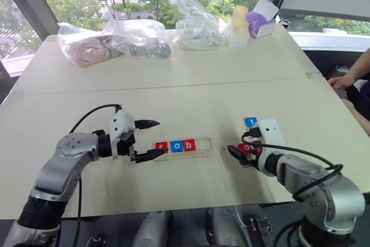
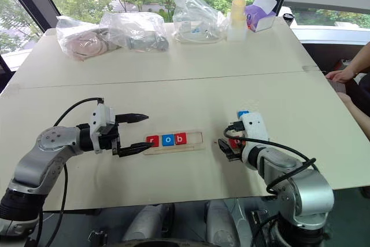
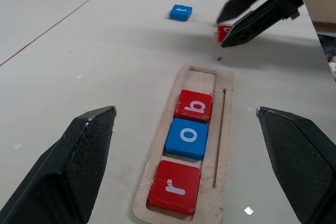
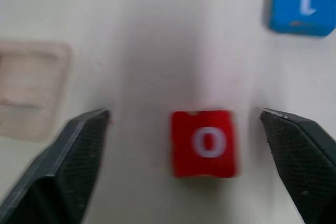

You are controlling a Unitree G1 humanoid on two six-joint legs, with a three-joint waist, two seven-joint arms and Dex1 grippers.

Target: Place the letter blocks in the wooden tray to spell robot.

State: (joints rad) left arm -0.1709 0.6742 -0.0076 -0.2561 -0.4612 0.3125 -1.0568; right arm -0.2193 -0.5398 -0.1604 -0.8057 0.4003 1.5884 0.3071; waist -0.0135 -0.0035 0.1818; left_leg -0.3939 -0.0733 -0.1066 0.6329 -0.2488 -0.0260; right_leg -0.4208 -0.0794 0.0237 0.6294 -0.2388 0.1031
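Beside the wooden tray (image 3: 223,145), we log: red o block (image 4: 205,142) lying between our right gripper's (image 4: 184,161) spread fingers; left gripper (image 3: 191,166) likewise open.

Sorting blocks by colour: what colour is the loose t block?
Blue, clearest in the right wrist view.

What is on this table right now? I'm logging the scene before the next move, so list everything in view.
Wooden tray: one, pale wood, table centre, its right end bare.
Tiles in tray: three; red r, blue o, red b, side by side from the tray's left end.
Loose tiles: two; red o on the table between the right gripper's fingers, blue t beyond it.
Plastic bags: three, clear, far edge.
Bottle: one, pale yellow, far edge.
Purple box: one, far right corner.
Person's hand: right table edge.
Left gripper: open, at the tray's left end.
Right gripper: open, around red o.
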